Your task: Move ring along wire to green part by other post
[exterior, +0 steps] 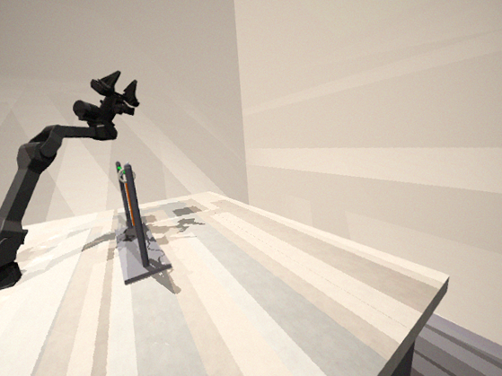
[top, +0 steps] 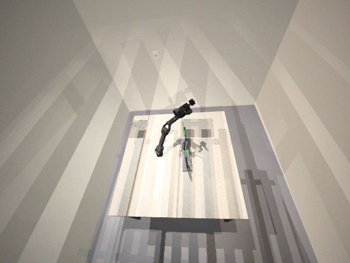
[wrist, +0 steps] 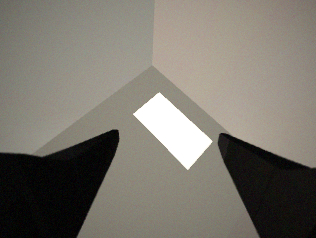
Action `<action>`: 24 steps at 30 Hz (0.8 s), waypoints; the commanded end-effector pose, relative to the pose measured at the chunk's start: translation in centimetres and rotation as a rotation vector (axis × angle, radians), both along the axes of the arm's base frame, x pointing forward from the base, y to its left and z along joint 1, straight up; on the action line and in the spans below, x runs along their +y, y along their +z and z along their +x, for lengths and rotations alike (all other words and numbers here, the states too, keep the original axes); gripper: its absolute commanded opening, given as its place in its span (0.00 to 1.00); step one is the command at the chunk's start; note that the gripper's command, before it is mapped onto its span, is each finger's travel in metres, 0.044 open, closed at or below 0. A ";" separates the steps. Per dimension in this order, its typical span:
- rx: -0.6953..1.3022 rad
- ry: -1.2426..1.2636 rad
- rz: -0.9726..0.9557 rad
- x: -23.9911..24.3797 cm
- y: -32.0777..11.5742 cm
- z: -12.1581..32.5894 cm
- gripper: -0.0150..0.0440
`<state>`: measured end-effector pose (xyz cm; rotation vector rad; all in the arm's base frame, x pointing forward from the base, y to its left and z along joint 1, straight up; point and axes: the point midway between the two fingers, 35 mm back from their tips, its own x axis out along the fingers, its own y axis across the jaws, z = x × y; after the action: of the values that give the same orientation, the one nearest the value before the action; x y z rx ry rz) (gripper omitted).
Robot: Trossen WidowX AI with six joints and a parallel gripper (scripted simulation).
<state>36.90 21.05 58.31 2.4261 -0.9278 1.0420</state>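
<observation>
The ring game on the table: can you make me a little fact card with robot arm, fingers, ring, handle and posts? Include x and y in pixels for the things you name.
robot arm: black arm (top: 165,130) (exterior: 19,193), raised, end higher than the posts
fingers: gripper (exterior: 128,82) (wrist: 168,136) open, nothing between them, pointing up
ring: pale ring (exterior: 121,175), up by the wire near the tops of the posts
handle: orange handle (exterior: 130,202), hanging down, not held
posts: two dark posts (exterior: 136,215) standing on a grey base (exterior: 129,267)
</observation>
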 end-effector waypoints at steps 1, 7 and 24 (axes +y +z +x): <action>0.000 -0.003 -0.003 0.0 0.0 0.0 0.89; 0.026 -0.128 -0.137 -2.2 0.3 1.4 0.62; 0.230 -0.660 -0.708 -12.2 -1.2 6.5 0.53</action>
<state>42.20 10.94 58.00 1.6315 -0.9824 0.7542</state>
